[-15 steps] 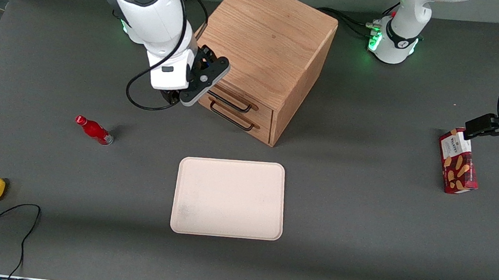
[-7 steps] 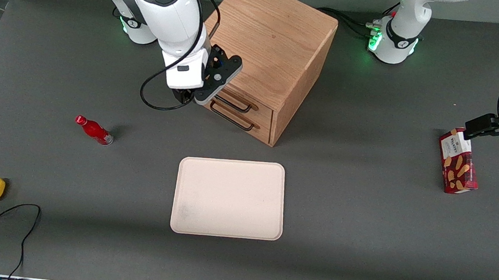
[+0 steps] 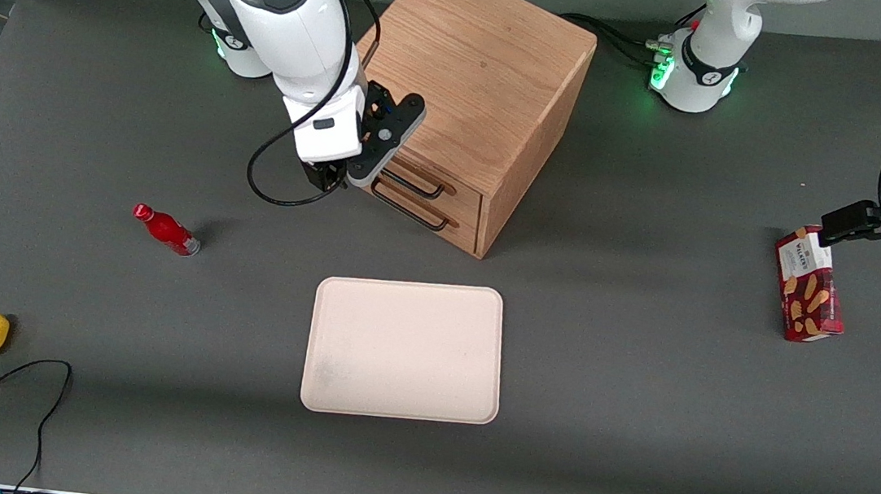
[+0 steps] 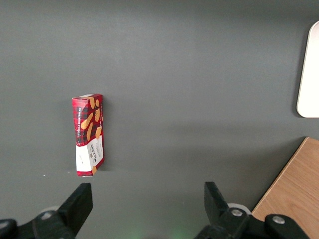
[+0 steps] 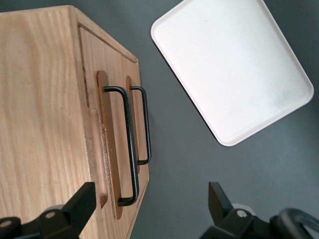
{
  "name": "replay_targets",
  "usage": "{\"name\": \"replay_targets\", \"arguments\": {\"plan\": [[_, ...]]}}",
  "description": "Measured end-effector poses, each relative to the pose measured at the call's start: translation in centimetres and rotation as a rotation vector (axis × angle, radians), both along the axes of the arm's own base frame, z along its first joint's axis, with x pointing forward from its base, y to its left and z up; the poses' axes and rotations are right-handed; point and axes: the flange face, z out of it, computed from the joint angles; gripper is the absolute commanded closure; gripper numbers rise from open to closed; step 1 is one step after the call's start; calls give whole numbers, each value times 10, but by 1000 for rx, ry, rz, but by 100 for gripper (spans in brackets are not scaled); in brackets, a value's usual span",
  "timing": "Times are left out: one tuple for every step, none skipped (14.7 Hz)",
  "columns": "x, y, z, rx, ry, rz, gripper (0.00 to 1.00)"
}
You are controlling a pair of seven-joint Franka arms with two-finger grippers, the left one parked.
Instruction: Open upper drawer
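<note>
The gripper (image 5: 149, 199) hangs in front of the oak cabinet (image 3: 474, 79), jaws spread wide, probably to straddle the upper drawer's (image 5: 92, 99) black bar handle (image 5: 128, 144); that drawer sits shut.

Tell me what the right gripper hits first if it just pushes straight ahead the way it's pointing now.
Likely the bare table in front of the cabinet. The gripper, fingers open, hangs just off the drawer fronts; the upper drawer handle runs beside its line, not across it. Depth is uncertain.
</note>
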Motion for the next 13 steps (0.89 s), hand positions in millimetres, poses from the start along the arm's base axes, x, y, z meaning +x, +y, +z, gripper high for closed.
{"name": "replay_targets", "arguments": {"plan": [[1, -1, 0, 8, 4, 14, 0], [2, -3, 0, 14, 6, 26, 0], [3, -4, 0, 21, 9, 34, 0], [3, -4, 0, 27, 12, 44, 0], [4, -5, 0, 31, 14, 55, 0], [4, -5, 0, 33, 14, 64, 0], [4, -5, 0, 35, 15, 67, 0], [5, -5, -1, 38, 18, 66, 0], [5, -5, -1, 46, 24, 63, 0], [5, -5, -1, 52, 30, 61, 0], [4, -4, -1, 58, 34, 60, 0], [4, -4, -2, 62, 38, 60, 0], [4, -3, -3, 63, 44, 59, 0]]}}
